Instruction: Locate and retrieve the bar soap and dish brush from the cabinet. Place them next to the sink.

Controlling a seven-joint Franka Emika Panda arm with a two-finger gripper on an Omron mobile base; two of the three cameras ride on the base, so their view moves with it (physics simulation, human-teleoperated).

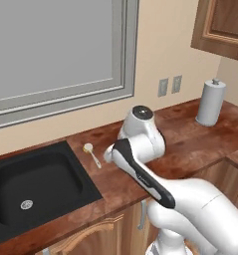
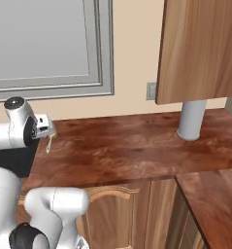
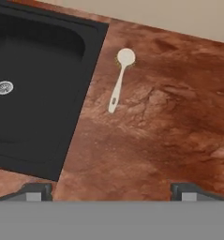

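Note:
The dish brush (image 3: pixel 118 81) lies flat on the brown counter just right of the black sink (image 3: pixel 85 70), its round head toward the wall. From the left base view the dish brush (image 1: pixel 92 154) sits beside the sink (image 1: pixel 85 174) rim. My gripper (image 3: pixel 112 192) hovers above the counter near the brush, open, with nothing between its fingertips (image 3: pixel 36 191). The brush is apart from the fingers. The brown wall cabinet (image 1: pixel 222 25) hangs at the upper right; its door (image 2: pixel 200 48) is closed. The bar soap is out of view.
A paper towel roll (image 1: pixel 210 102) stands on the counter by the wall at the right. Wall outlets (image 1: pixel 169 85) sit beside a large window (image 1: pixel 56 50). The counter (image 2: pixel 127 146) runs right and turns a corner toward the front.

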